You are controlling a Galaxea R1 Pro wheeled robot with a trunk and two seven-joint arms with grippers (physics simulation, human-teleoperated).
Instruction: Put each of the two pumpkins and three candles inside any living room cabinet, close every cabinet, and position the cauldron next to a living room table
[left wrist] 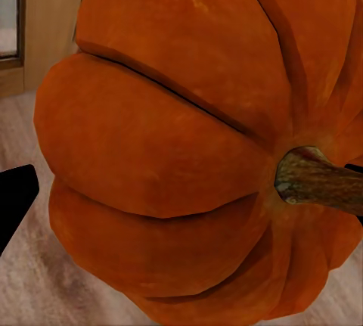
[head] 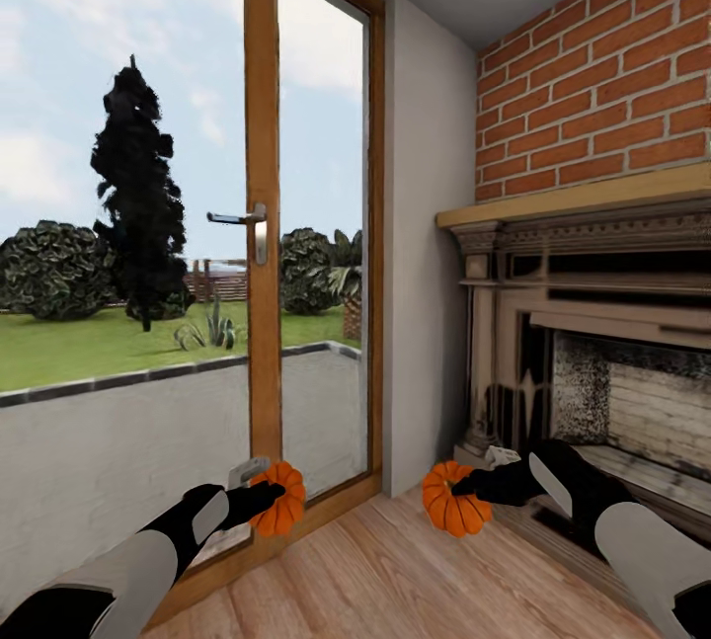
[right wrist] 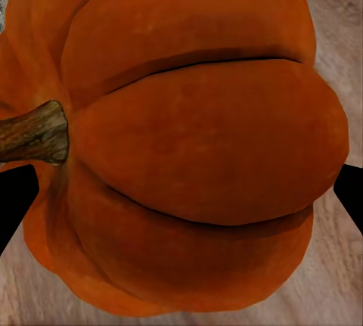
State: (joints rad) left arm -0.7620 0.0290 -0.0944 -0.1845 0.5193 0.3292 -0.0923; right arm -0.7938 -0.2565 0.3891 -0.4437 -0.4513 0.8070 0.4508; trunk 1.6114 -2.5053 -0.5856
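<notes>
1. The robot faces a room corner: a tall glass door with a wooden frame stands on the left, and an ornate stone fireplace below a brick wall on the right. A wood floor lies beneath.
2. The left gripper holds one pumpkin off the floor, in front of the door frame. In the left wrist view this pumpkin sits between the dark fingers, which pinch it from either side, stem sideways.
3. The right gripper holds the other pumpkin off the floor beside the fireplace base. In the right wrist view this pumpkin sits between the fingers, pinched the same way.
4. Both pumpkins appear lifted for carrying, one per arm, probably so a single trip moves both to the cabinet.
5. The likely next step is turning toward that cabinet.
</notes>
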